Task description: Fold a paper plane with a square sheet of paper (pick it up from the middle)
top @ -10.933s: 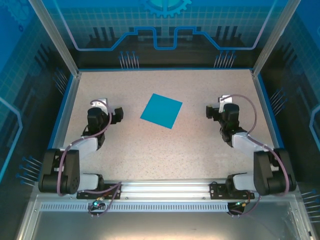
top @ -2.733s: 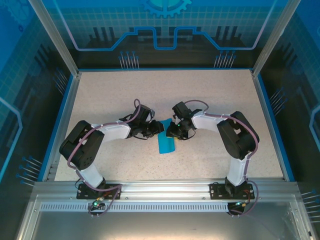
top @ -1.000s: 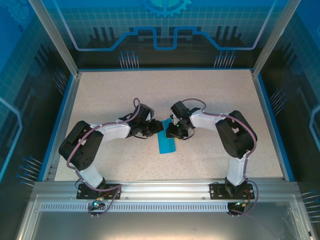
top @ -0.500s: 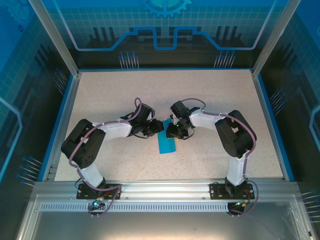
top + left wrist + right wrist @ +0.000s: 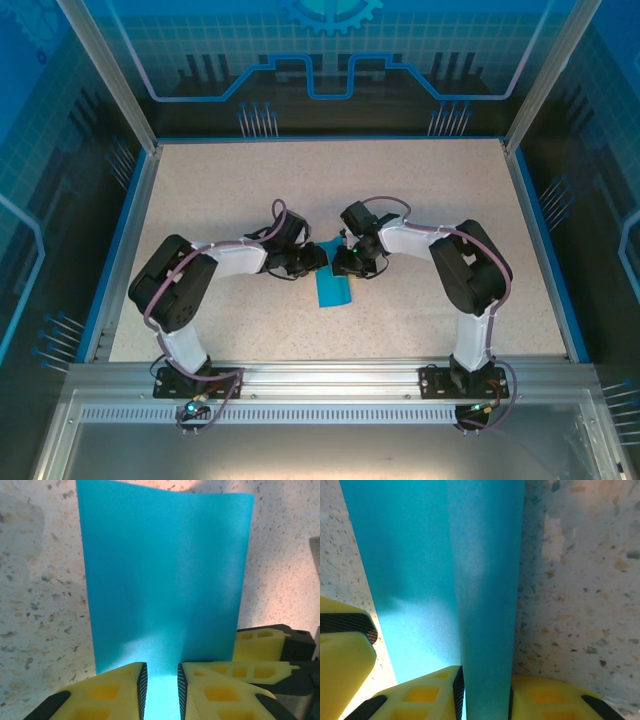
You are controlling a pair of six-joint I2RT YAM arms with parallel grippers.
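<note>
L fingers (image 5: 120, 690), R fingers (image 5: 425, 695) at folded sheet (image 5: 165, 580), L elbow (image 5: 172, 285) crept inward, sheet unmoved

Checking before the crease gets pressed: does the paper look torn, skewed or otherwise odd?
No tear shows. The square sheet of paper is bent lengthwise rather than flat, its bent edge between the fingers of the right tool, as a fold would need.
</note>
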